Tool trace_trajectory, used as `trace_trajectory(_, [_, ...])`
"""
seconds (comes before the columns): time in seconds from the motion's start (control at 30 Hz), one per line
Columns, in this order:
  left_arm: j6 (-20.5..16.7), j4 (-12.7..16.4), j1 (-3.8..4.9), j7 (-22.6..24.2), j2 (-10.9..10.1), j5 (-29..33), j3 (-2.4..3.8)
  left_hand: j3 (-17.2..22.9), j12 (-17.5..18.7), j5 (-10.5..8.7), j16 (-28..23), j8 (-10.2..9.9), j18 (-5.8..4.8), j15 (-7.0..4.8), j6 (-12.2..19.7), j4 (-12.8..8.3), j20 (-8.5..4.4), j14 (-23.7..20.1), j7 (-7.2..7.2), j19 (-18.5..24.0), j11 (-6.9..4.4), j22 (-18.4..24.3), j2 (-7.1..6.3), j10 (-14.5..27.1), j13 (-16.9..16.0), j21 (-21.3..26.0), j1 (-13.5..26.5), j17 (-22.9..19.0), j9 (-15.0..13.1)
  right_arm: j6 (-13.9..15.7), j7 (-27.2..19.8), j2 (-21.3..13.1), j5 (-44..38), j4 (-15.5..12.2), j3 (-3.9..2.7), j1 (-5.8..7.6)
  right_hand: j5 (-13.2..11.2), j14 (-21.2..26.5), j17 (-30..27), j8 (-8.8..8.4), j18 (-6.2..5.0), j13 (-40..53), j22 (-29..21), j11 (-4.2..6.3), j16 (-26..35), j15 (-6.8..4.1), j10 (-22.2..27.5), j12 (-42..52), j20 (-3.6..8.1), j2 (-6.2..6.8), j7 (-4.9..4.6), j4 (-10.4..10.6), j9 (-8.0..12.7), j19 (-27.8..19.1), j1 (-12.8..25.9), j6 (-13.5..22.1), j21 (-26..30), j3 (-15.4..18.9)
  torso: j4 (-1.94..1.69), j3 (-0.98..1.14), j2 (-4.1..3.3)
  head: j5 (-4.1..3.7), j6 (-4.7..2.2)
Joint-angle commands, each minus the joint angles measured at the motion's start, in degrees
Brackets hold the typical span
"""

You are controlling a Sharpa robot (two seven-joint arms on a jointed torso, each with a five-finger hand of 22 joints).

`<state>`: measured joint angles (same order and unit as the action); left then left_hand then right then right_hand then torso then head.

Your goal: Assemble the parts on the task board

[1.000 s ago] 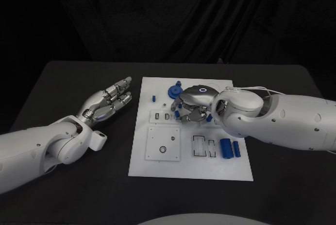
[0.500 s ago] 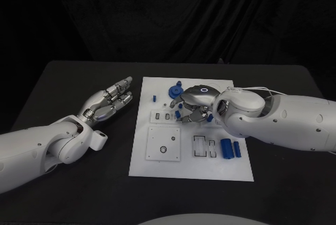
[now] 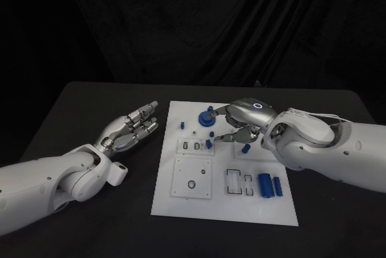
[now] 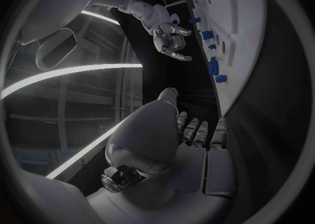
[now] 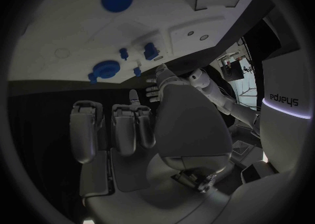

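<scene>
White task board (image 3: pixel 229 205) at centre of black bench (image 3: pixel 88 102), carrying small blue parts: round knobbed part (image 3: pixel 207 118) at far edge, two cylinders (image 3: pixel 271 185) near right edge. Right hand (image 3: pixel 241 123) above board's far half, fingers curled, empty, partly hiding board. Left hand (image 3: pixel 130 127) left of board, fingers spread, empty.

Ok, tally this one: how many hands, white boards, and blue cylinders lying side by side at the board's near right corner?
Hands: 2, left hand and right hand
White board: 1
Blue cylinders: 2
Total: 5
</scene>
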<state>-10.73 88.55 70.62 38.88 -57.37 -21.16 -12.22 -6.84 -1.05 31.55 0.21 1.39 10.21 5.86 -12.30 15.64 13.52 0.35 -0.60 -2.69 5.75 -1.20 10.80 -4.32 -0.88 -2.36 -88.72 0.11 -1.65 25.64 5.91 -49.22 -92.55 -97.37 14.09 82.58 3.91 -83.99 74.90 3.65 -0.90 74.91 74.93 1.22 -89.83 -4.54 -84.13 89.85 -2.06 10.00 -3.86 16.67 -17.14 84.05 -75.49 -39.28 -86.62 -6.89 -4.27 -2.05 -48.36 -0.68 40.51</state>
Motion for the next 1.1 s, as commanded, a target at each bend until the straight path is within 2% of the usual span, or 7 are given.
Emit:
trace_trajectory(0.03, [-3.5, 0.9, 0.38, 0.9, -0.1, -0.2, 0.05, 0.1, 0.2, -0.24, 0.1, 0.4, 0.25, 0.13, -0.7, -0.3, 0.13, 0.5, 0.08, -0.4, 0.16, -0.1, -0.45, -0.2, -0.1, -0.4, 0.0, 0.2, -0.1, 9.2, -3.7, -1.8, 0.8, -0.8, -0.07, 0.69, 0.0, -6.0, 15.1, 0.32, 0.11, 15.1, 14.0, -0.05, -0.2, 0.09, -5.9, 0.1, 0.09, -0.06, -0.09, 0.0, 0.2, 4.2, -0.9, -0.5, -0.4, -0.4, -0.01, 0.06, 0.06, 0.37, -2.03])
trace_trajectory(0.27, [-5.3, -0.3, 3.46, -1.9, 1.5, -1.7, 0.05, -0.9, 0.1, -6.76, 0.4, 1.1, 0.27, 0.43, -6.8, 0.9, 1.28, 1.9, 7.49, -2.5, -0.15, -0.8, -0.22, -1.0, -0.2, -2.1, 1.2, 0.5, -0.6, 13.4, -5.2, -5.0, 1.8, -0.1, 0.02, 1.4, 1.1, -6.0, 15.1, 0.66, 0.13, 15.1, 14.1, -0.23, -0.2, 0.28, -5.9, 0.1, -0.13, -1.53, -0.23, -0.1, 0.5, 4.3, -1.9, -1.8, -0.5, -1.2, -0.21, 0.61, 1.54, 0.87, -2.56])
trace_trajectory(0.4, [-5.6, -1.6, 4.97, -2.9, 2.8, -6.5, 0.05, -1.8, -0.4, -8.29, 1.0, 1.0, 0.32, 0.72, -7.9, 1.0, 1.43, 4.6, 7.85, -4.3, 0.5, -1.4, 0.15, -4.3, -0.8, -3.5, 2.6, 1.1, -0.7, 13.3, -4.9, -5.9, 2.5, 1.2, 0.07, 1.5, 1.7, -6.0, 15.1, 0.76, 0.13, 15.1, 14.0, -0.28, -0.2, 0.34, -5.9, 0.1, -0.19, -2.57, -0.3, -0.2, 0.7, 4.3, -2.0, -2.4, -0.5, -1.5, -0.19, 0.92, 2.35, 1.05, -2.36])
trace_trajectory(0.67, [-0.3, -9.6, 6.23, 1.9, 8.6, -10.2, 0.05, -9.9, -3.9, -8.84, 6.5, 2.0, 0.41, 1.25, -17.3, 1.1, 0.69, 33.8, 7.93, -24.4, 1.69, -5.8, 2.75, -31.8, -8.6, -16.4, 17.6, 9.5, -1.5, 12.5, -4.2, -7.0, 3.7, 3.9, 0.1, 1.39, 3.2, -6.0, 15.1, 0.66, 0.08, 15.1, 14.0, -0.48, -0.2, 0.5, -5.9, 0.1, -0.34, -3.98, -0.55, -0.7, 1.2, 4.2, -3.1, -3.1, -0.3, -2.2, 0.18, 1.78, 5.16, 1.87, -0.89])
trace_trajectory(0.77, [0.5, -12.4, 6.32, 3.0, 10.8, -10.5, 0.05, -10.5, -4.1, -8.78, 7.7, 1.9, 0.27, 1.79, -19.6, 1.0, 0.64, 40.0, 8.55, -29.3, 2.84, -6.3, 2.52, -36.4, -11.5, -18.5, 16.4, 12.9, -1.5, 12.3, -4.4, -7.1, 4.2, 4.6, 0.11, 1.11, 3.6, -6.0, 15.1, 0.68, 0.08, 15.1, 14.0, -0.51, -0.2, 0.52, -5.9, 0.1, -0.37, -4.25, -0.6, -0.8, 1.3, 4.1, -3.4, -3.3, -0.3, -2.3, 0.33, 2.04, 5.68, 1.67, -0.78])
trace_trajectory(0.93, [1.0, -16.8, 6.34, 7.5, 14.4, -10.8, 0.04, -14.6, -4.3, -8.74, 11.7, 2.5, 0.26, 1.98, -24.2, 1.2, 0.6, 44.0, 7.68, -32.4, 2.43, -6.5, 1.83, -40.1, -14.9, -19.9, 23.2, 15.5, -2.0, 11.9, -4.7, -7.1, 4.5, 5.5, 0.1, 0.42, 4.1, -6.0, 15.1, 0.71, 0.07, 15.1, 14.0, -0.54, -0.2, 0.55, -5.9, 0.1, -0.4, -4.6, -0.64, -0.9, 1.4, 4.1, -3.6, -3.6, -0.3, -2.4, 0.51, 2.52, 6.6, 2.07, -0.76])
trace_trajectory(1.1, [0.6, -19.6, 6.27, 9.2, 16.2, -10.8, 0.04, -13.4, -3.1, -8.71, 14.2, 3.0, 0.08, 1.18, -30.0, 1.1, -0.28, 44.0, 7.34, -33.5, 1.14, -6.1, 3.79, -42.2, -17.1, -19.9, 20.2, 15.6, -2.3, 11.4, -4.6, -6.5, 4.6, 6.6, 0.1, -0.19, 4.8, -6.0, 15.1, 0.72, 0.06, 15.1, 14.0, -0.57, -0.2, 0.57, -5.9, 0.1, -0.43, -4.96, -0.66, -1.2, 1.5, 4.1, -4.1, -3.9, -0.2, -2.6, 0.75, 2.9, 7.25, 2.07, -0.58])
